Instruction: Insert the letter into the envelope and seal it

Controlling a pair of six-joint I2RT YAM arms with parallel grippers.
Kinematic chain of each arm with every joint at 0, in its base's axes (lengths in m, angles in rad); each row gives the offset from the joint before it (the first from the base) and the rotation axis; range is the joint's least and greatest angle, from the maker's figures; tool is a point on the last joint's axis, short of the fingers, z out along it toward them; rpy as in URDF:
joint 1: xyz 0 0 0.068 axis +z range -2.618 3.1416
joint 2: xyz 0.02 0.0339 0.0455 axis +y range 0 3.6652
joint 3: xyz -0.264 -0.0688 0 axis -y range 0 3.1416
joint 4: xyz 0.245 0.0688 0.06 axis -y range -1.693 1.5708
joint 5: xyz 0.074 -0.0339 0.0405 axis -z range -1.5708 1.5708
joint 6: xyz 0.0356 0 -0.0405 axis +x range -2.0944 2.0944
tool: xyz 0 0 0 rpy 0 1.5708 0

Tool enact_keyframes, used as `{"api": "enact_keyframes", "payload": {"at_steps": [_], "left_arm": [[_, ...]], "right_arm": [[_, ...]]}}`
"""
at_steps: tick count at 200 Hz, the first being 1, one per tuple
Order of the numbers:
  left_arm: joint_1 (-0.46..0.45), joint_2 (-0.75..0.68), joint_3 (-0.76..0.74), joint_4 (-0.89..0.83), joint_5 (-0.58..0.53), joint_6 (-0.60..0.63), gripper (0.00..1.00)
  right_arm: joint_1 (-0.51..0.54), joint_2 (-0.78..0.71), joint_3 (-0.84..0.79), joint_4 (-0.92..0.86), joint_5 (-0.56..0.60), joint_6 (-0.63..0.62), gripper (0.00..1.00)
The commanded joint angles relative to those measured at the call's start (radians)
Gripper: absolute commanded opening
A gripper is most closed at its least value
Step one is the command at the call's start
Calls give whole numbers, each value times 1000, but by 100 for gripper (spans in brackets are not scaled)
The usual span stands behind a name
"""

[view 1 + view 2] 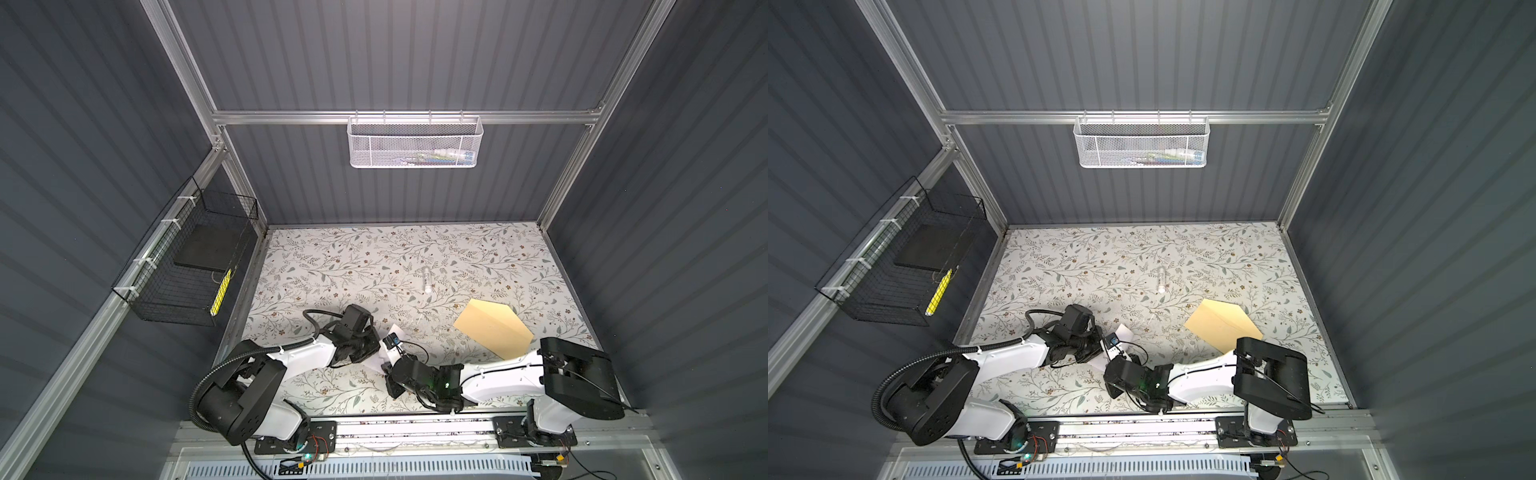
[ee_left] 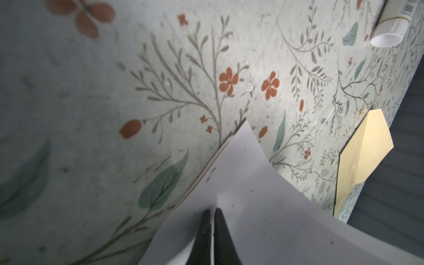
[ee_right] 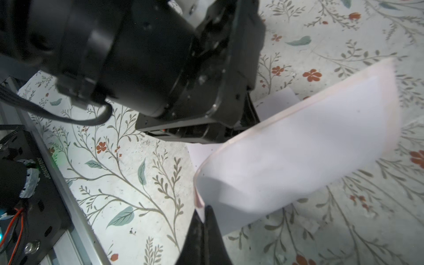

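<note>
The white letter (image 2: pixel 252 195) is partly lifted off the floral table near its front middle and curves over on itself (image 3: pixel 309 142). My left gripper (image 2: pixel 213 210) is shut on one edge of it. My right gripper (image 3: pixel 204 212) is shut on a corner of the same sheet, close to the left gripper's black body (image 3: pixel 183 80). In both top views only small white parts of the letter (image 1: pixel 397 332) (image 1: pixel 1123 331) show between the two wrists. The tan envelope (image 1: pixel 492 328) (image 1: pixel 1223 326) (image 2: pixel 364 151) lies flat to the right, its pointed flap open toward the back.
A small white tube (image 1: pixel 427 280) (image 2: pixel 390 27) lies behind the letter at mid-table. A white mesh basket (image 1: pixel 415 141) hangs on the back wall and a black wire basket (image 1: pixel 187 266) on the left wall. An aluminium rail (image 1: pixel 415 428) runs along the front edge.
</note>
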Motion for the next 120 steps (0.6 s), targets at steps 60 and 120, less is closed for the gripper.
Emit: {"api": "enact_keyframes", "payload": {"at_steps": [60,120], "left_arm": [[-4,28,-97,-62,-54,13,9],[-1,-66,-40,-156,-89,31,16]], "right_arm": [[-30,49,13,33,-61,32,0],[-71,38,-23,49,-66,69,0]]}}
